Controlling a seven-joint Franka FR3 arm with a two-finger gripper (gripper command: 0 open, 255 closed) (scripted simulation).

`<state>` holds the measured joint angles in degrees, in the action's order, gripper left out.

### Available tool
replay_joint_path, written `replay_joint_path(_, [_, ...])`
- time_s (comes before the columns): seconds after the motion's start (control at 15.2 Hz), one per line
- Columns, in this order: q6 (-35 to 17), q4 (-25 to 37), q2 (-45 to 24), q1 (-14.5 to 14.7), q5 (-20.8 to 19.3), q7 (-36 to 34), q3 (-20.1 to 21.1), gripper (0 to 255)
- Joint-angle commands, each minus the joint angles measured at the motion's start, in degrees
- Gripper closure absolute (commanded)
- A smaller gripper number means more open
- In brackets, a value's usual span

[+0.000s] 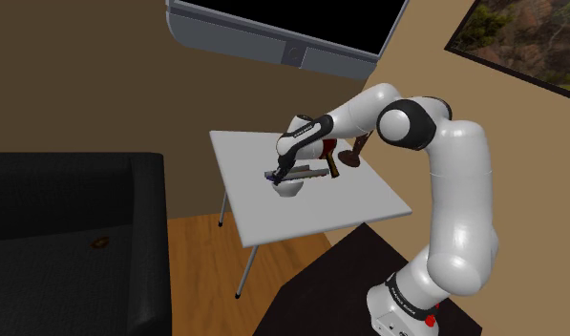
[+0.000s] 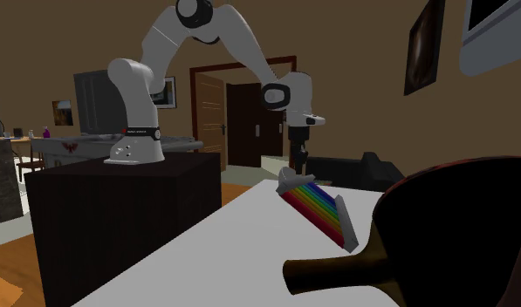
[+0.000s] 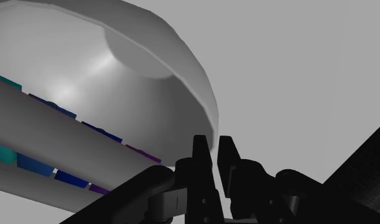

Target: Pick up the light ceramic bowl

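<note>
The gripper (image 3: 212,145) has its 2 black fingers drawn almost together, with only a thin slit between them. The rim of the light bowl (image 3: 118,83) runs straight down into that slit, so the fingers are clamped on the bowl's edge.

The bowl is pale grey-white and smooth. Its hollow faces the wrist camera, and the round inner floor is visible. A toy bar set with rainbow-coloured keys (image 3: 67,137) lies across its mouth on 2 grey rails, with teal, blue and purple keys between them. I cannot tell whether the rails touch the inside of the bowl or only bridge its rim.

In the shoulder view the gripper (image 1: 281,178) points down over the bowl (image 1: 290,190), which sits low near the middle of the white table (image 1: 321,218). Whether the bowl's base touches the tabletop is unclear. In the second exterior view the rainbow keys (image 2: 318,212) slant from under the gripper (image 2: 298,170) towards the camera.

A dark paddle with a brown handle (image 2: 450,227) lies on the table close to that camera. In the shoulder view the paddle (image 1: 351,153) is just beyond the bowl, on the arm's side. A black sofa (image 1: 73,220) stands apart from the table, at the shoulder view's left.
</note>
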<state>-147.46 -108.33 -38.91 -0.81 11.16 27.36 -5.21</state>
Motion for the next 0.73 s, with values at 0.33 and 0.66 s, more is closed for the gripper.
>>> replay_joint_path(0.33, [0.41, -0.09, 0.48, 0.09, -0.09, -0.12, -0.09, 255])
replay_joint_path(0.66, [2.81, -0.90, 3.69, 0.48, -0.63, -0.60, -0.62, 255])
